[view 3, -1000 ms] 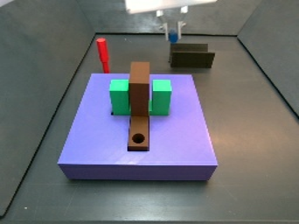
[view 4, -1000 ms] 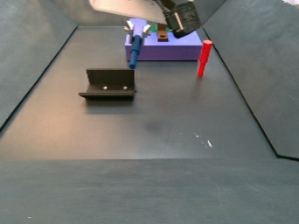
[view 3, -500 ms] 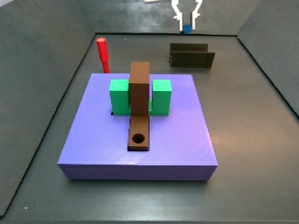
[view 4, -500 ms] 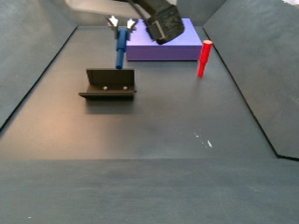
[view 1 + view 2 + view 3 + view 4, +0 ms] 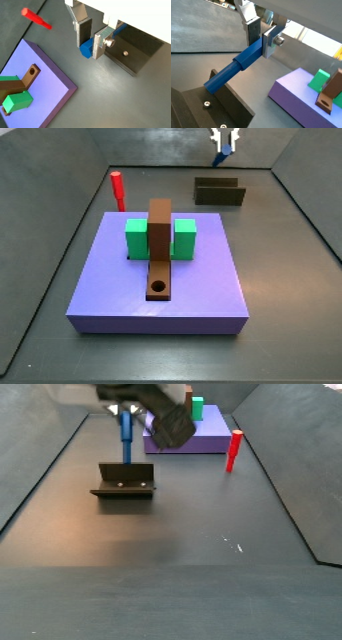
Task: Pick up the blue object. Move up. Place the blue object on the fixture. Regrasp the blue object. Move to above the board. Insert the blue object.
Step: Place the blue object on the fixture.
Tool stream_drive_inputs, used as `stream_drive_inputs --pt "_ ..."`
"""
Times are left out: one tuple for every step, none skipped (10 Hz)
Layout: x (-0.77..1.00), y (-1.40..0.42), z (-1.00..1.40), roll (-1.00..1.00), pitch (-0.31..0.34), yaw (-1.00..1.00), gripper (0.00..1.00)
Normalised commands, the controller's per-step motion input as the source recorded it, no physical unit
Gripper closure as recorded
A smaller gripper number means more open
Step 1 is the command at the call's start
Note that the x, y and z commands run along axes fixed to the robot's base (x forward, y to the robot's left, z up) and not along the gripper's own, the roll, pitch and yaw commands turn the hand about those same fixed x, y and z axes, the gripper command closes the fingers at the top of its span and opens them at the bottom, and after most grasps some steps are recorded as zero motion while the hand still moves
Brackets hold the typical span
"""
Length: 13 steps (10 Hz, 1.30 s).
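Blue object point(image 5: 238, 69): slim, rigid, likely light and smooth peg, clenched near its upper end by claw point(image 5: 260, 36), hanging above fixture point(image 5: 123, 480).

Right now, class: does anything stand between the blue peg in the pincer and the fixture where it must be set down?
Nothing visible does. The pincer holds the blue object above the fixture, and only open air separates them in a side view. The red peg and the board stand well aside.
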Motion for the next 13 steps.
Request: stream_drive_inputs --pt "0.0 0.05 -0.34 -0.09 -0.154 -0.03 1.0" --pt "0.0 0.01 -0.38 0.0 -0.126 -0.04 1.0" --pt "0.0 0.05 -0.35 0.0 -0.08 -0.02 1.0" --pt "0.0 0.06 -0.37 0.0 0.0 -0.03 1.0" --pt "0.0 0.09 -0.32 0.0 0.0 -0.06 1.0" --pt "0.0 0.1 -0.3 -0.05 0.0 -0.08 1.0" --pt "0.0 0.1 -0.24 -0.1 0.0 -0.07 1.0" --pt "0.0 0.08 -0.21 -0.12 0.0 -0.05 1.0" --pt "0.04 0.03 -0.16 -0.22 0.0 -0.01 1.0" --pt "0.35 0.0 -0.05 -0.42 0.014 -0.04 1.0" --pt "0.37 0.0 -0.07 -0.4 0.0 -0.03 1.0" --pt "0.21 0.0 -0.11 -0.21 0.0 0.0 1.0" --pt "0.12 0.04 -0.11 -0.1 0.0 0.0 1.0"
